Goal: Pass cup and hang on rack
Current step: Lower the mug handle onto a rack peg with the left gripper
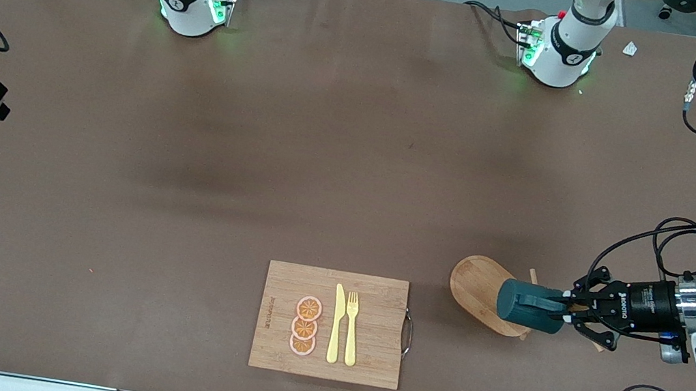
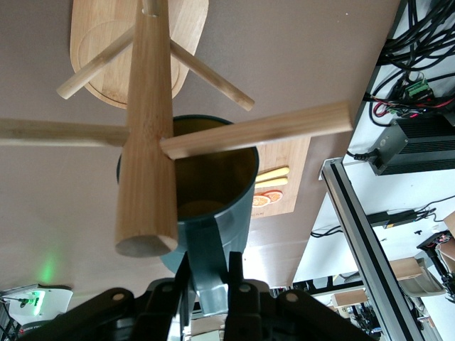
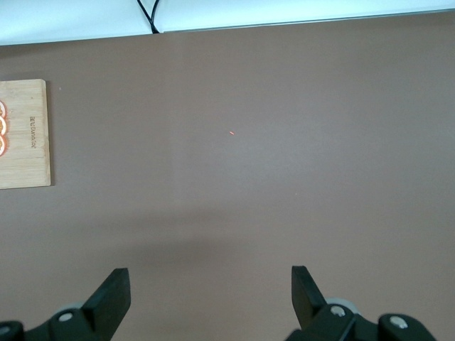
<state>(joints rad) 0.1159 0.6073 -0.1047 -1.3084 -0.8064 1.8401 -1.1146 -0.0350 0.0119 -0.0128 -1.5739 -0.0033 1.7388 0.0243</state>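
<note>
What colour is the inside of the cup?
Mustard yellow inside the dark teal cup; it shows best in the left wrist view.

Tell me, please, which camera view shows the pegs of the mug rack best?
The left wrist view: the rack fills it, its pegs spreading from the post, one across the cup. The front view shows mostly its oval base. The right wrist view shows none.
</note>
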